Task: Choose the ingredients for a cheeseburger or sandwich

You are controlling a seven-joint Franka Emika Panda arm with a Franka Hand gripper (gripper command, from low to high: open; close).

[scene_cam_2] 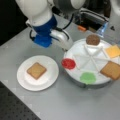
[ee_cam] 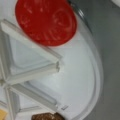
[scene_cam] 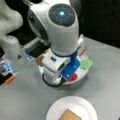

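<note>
hovering over the divided tray's (scene_cam_2: 75, 53) rim, the hand (scene_cam_2: 67, 46) is hard to read, open or shut i cannot tell. one bread square (scene_cam_2: 36, 70) lies on the plate (scene_cam_2: 23, 81); a slightly off descent could strike a divider beside the red disc (ee_cam: 45, 21).

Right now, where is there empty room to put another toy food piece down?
On the round white paper plate, bare rim circles the tan bread square. In the round white divided tray, the wedge between the red disc and dark brown round patty is bare. The tray's right side is crowded. The end effector is visible.
</note>
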